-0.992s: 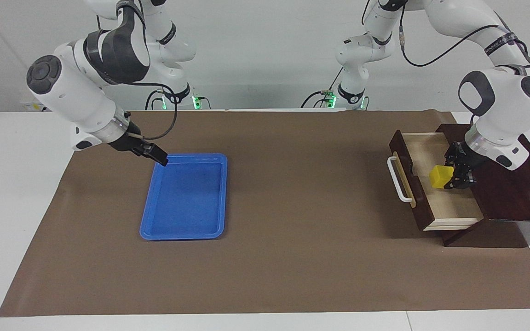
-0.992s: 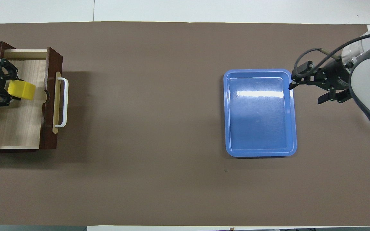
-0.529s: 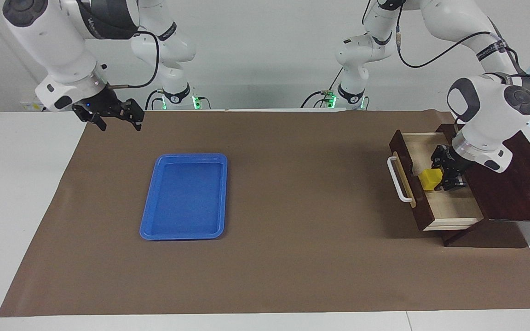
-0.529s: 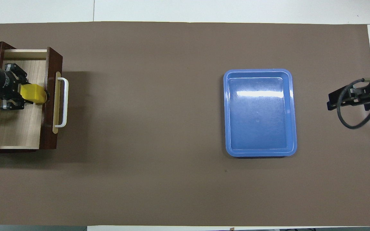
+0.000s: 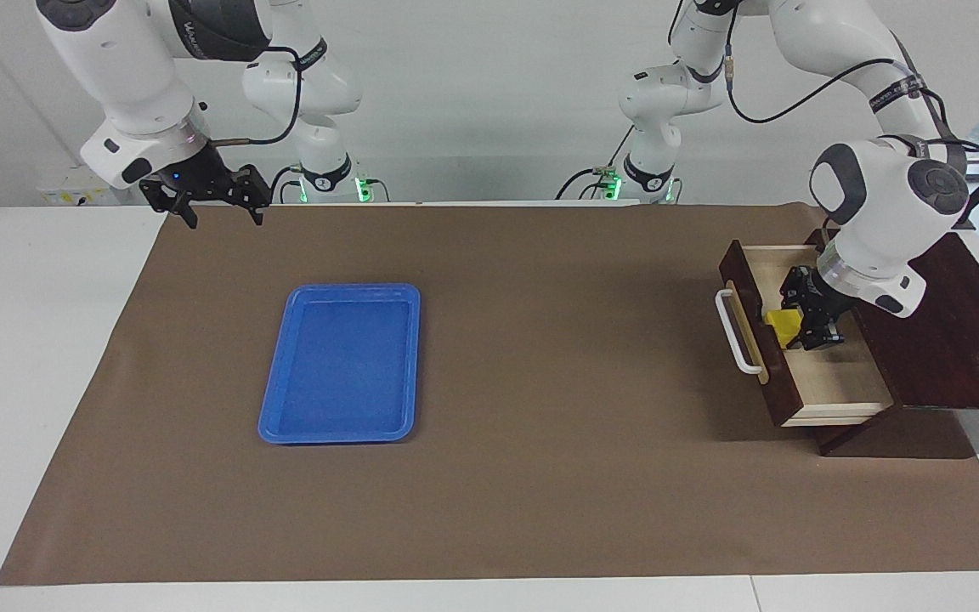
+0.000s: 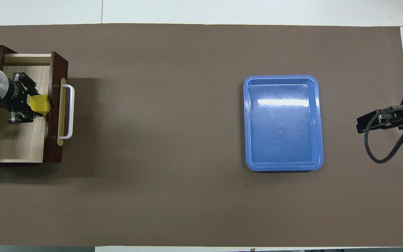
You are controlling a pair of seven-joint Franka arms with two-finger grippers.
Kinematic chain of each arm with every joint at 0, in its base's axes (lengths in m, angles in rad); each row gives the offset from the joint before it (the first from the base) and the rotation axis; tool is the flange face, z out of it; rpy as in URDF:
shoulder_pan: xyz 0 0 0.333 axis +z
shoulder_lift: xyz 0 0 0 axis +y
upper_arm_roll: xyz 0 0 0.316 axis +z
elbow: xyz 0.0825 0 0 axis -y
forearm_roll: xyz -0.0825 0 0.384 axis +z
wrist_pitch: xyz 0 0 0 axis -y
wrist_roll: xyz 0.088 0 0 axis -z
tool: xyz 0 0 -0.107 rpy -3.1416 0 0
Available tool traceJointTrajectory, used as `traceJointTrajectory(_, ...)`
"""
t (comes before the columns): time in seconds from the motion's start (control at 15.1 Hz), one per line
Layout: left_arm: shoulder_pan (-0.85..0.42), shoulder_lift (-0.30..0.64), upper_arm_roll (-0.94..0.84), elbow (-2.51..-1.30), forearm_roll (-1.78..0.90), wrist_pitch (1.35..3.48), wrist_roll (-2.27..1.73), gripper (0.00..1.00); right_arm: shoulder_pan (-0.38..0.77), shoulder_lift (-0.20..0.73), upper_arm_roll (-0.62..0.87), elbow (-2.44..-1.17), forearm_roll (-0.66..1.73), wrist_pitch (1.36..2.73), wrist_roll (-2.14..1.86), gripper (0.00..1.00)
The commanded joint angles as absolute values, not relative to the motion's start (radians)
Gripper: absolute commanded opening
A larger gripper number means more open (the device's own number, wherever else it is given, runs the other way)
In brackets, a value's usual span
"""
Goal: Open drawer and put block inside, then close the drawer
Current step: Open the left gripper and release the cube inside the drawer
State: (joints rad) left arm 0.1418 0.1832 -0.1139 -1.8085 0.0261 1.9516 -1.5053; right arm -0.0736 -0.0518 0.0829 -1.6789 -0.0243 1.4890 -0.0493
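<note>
block [image 5: 783, 325] just inside drawer front [image 5: 749, 333]

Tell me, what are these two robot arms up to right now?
The left claw holds a small bright yellow cube low inside the open, pale-lined drawer of a dark brown wooden box, close to its front. The right claw waits, open, in the air over its end of the table. An empty blue plastic tray lies untouched.

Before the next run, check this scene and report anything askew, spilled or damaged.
Nothing stands out. The drawer is open, the left gripper holds the block inside it, and the blue tray lies flat.
</note>
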Motion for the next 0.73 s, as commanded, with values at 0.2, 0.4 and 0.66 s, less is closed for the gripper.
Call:
traceJointTrajectory(0.2, 0.137, 0.146, -0.112, -1.745, 0.035, 1.932, -1.506, 1.00, -0.092, -0.063, 0.087, -1.681, -0.028, 1.503, -0.072, 1.00)
traceJointTrajectory(0.4, 0.091, 0.147, -0.115, -1.593, 0.034, 1.780, -1.511, 1.00, -0.092, -0.063, 0.086, -1.680, -0.025, 1.505, -0.072, 1.00)
traceJointTrajectory(0.66, -0.075, 0.097, -0.117, -1.661, 0.113, 1.716, -1.564, 1.00, -0.089, -0.067, 0.086, -1.683, -0.026, 1.503, -0.069, 1.00)
